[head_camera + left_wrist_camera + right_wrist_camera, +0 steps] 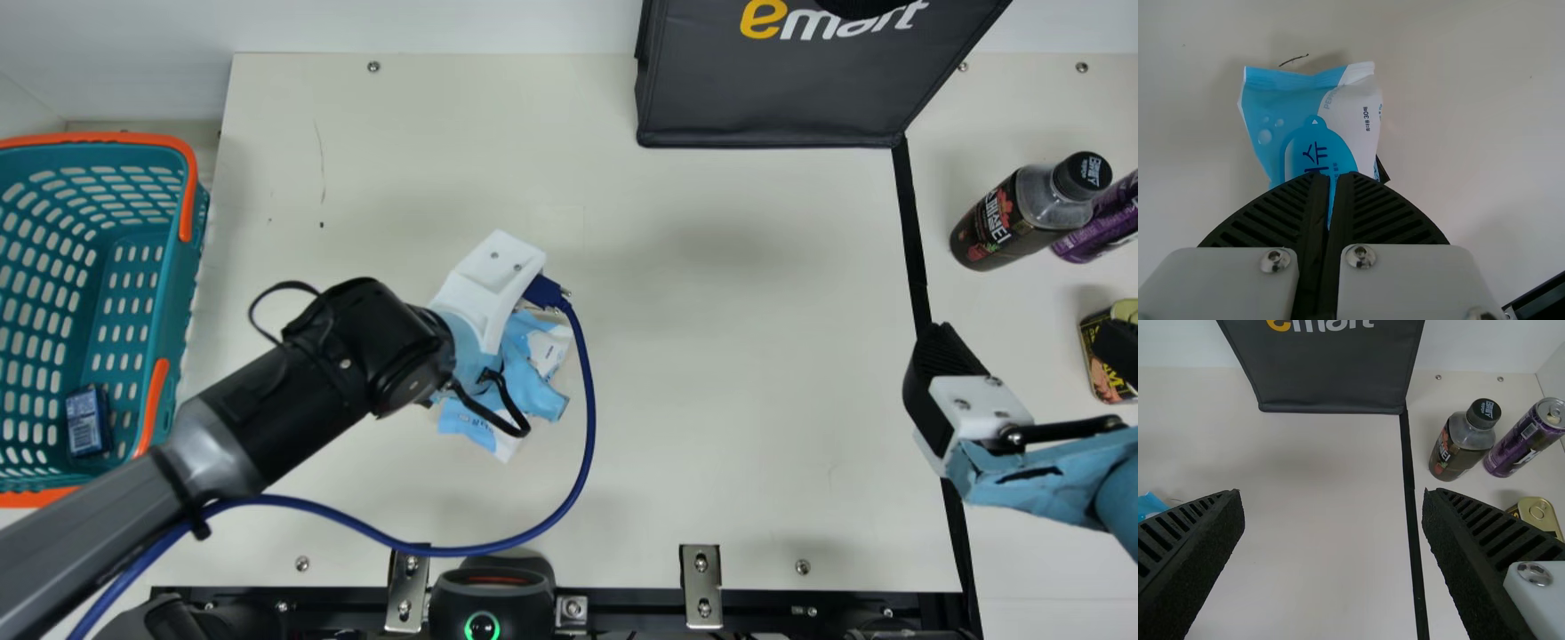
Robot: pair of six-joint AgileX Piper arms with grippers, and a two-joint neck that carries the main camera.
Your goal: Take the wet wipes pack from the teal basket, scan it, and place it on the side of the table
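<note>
My left tool [491,283] is empty above the wet wipes pack [476,428] on the counter [756,356], just off centre toward eight o'clock in the main view.
In my left wrist view, two black ribbed fingers [1388,213] nearly meet, the blue-and-white pack lying below them. My right tool [1022,333] sits with its fingers wide apart, near three o'clock. The teal basket [182,293] stands at nine o'clock, a small blue packet [87,422] inside; a black device with a green ring light [482,625] is at six o'clock, a dark bag [782,98] at one, and a dark-capped bottle [1022,213] between two and three.
</note>
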